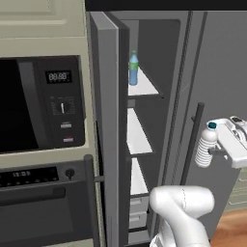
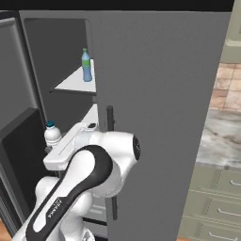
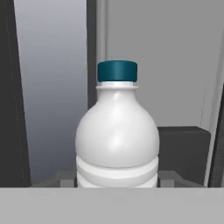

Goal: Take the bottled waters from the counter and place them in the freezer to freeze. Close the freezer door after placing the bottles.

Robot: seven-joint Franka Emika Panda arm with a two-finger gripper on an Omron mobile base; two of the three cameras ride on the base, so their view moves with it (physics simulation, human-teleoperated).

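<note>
The hand [image 1: 218,150] is clamped on the whitish ribbed bottle [image 1: 206,146], gripping its body below the shoulder and carrying it in the air before the grey fridge front, just right of the open freezer [image 1: 144,135]. The bottle stands upright — long axis vertical, dark blue cap [image 3: 117,71] on top. Judging by looks, it is light but smooth-walled, thin plastic that could give or slip; the ribbed mid-body seems the surest hold. The green-capped bottle [image 1: 133,69] already stands upright on the upper freezer shelf [image 1: 144,87] — door open.
</note>
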